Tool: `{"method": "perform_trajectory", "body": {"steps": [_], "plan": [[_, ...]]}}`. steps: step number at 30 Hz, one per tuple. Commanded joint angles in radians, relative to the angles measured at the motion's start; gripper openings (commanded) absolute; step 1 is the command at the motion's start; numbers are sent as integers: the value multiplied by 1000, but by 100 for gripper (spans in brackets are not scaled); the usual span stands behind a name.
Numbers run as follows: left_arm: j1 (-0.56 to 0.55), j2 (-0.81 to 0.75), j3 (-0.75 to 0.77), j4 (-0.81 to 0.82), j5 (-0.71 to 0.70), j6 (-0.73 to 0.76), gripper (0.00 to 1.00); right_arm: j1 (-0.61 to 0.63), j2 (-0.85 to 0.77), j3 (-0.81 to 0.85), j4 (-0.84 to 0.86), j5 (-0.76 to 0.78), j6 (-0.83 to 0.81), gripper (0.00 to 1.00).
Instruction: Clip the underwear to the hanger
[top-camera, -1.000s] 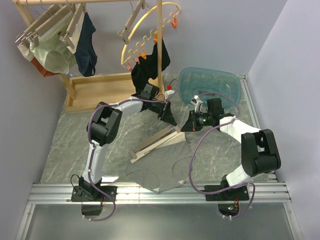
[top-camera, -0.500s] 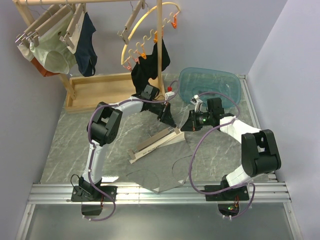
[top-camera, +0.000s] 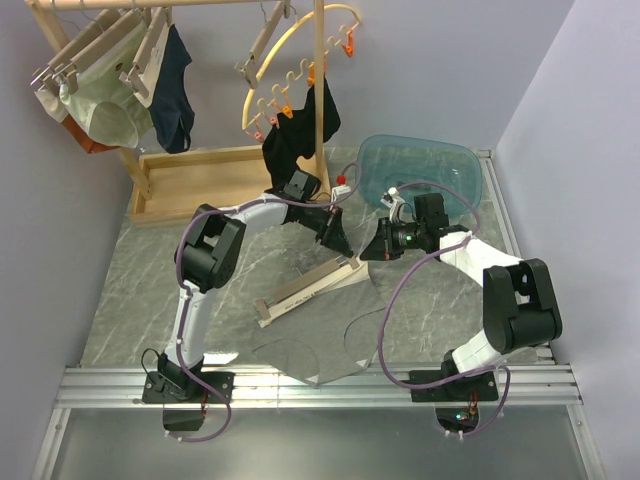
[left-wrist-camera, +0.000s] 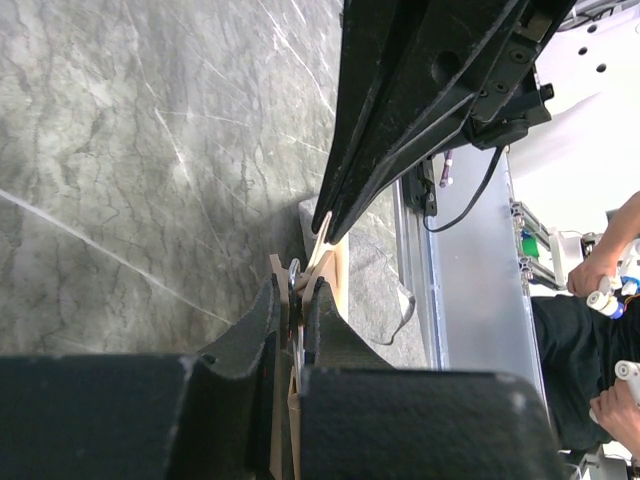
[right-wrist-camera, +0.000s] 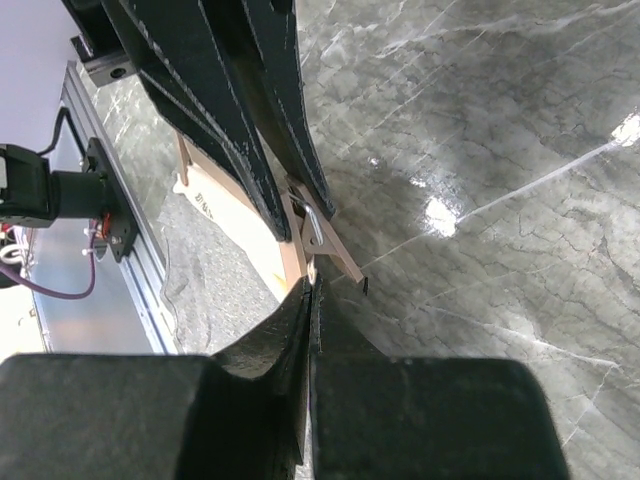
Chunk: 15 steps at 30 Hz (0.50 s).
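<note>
The hanger (top-camera: 305, 290), a light wooden bar, lies slanted on the marble table with its right end raised. The underwear (top-camera: 310, 350), pale grey-beige, lies spread under and in front of it. My left gripper (top-camera: 340, 245) is shut on the hanger's end clip (left-wrist-camera: 293, 275), which is squeezed between its pads. My right gripper (top-camera: 366, 254) meets it from the right. In the right wrist view my right gripper (right-wrist-camera: 311, 282) is shut just below the clip (right-wrist-camera: 320, 235), and a thin pale edge of the underwear (right-wrist-camera: 205, 280) shows at its tips.
A wooden rack (top-camera: 320, 60) at the back carries other hangers with green and navy briefs, a yellow curved hanger (top-camera: 290, 70) and a black garment (top-camera: 300, 130). A wooden tray (top-camera: 200, 180) sits back left, a clear blue tub (top-camera: 415, 170) back right. A metal rail (top-camera: 320, 385) edges the front.
My right gripper has edged slightly left toward the clip, and the hanger's raised end has shifted a little with my left gripper. Both grips are unchanged.
</note>
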Motion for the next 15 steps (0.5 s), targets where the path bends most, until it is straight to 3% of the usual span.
{"method": "perform_trajectory", "body": {"steps": [1, 4, 8, 15], "plan": [[-15, -44, 35, -21, 38, 75, 0, 6, -13, 50, 57, -8, 10, 0], [-16, -39, 43, -43, 41, 87, 3, 4, -11, 56, 60, -9, 13, 0], [-16, -35, 57, -69, 28, 104, 23, 6, -19, 57, 49, -8, 2, 0], [-13, -44, 87, -73, -11, 104, 39, 6, -40, 31, 37, -2, -20, 0]]}}
